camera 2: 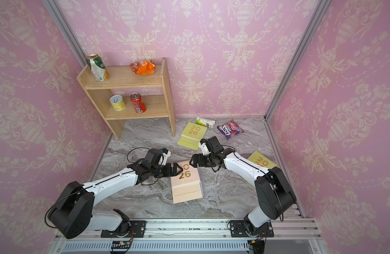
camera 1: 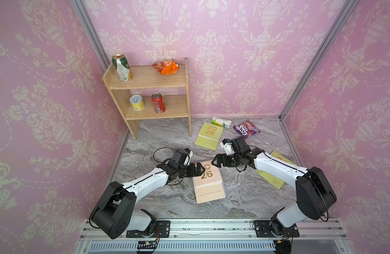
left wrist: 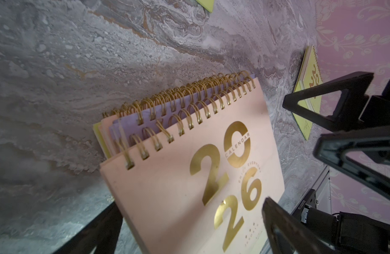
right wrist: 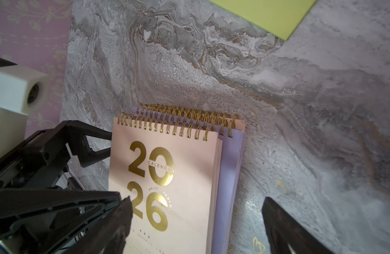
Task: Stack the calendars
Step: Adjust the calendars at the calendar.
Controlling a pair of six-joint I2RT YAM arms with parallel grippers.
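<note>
- Jaws on both arms are standing wide open and are holding nothing.
- The left gripper [camera 1: 200,170] is hanging over the ring end of the pile of calendars [camera 1: 209,187]. In the left wrist view the top cover is showing between its two fingers. I cannot tell if they are touching it.
- The right gripper [camera 1: 214,163] is pointing at the left jaws, almost tip to tip, just beside the corner of the pile.
- Right below the two pairs of jaws, a peach-pink calendar [left wrist: 178,198] is lying on top. A lilac calendar [left wrist: 145,110] is peeking out under it, and a yellow-green edge [left wrist: 97,136] is sticking out lower down. The layers are not sitting square.
- Past the right jaws, a lone yellow-green calendar [camera 1: 209,135] is lying flat on the table [camera 1: 159,136], well apart from the pile.
- Behind the right jaws, a half-hidden yellow-green calendar [camera 2: 261,160] is lying partly under that arm. Both look like they are waiting to go on the pile.
- I think each calendar is light, with stiff card covers that are smooth and may be slippery.
- The wire rings are looking bendy, so I would not squeeze them, and they may be catching on each other.
- A flat calendar is hard to get under, so I would pinch a side edge near the rings, where it looks thickest.
- Farther out, a purple snack packet [camera 1: 247,129] and a small carton [camera 1: 221,122] are lying there and are not part of this job.
</note>
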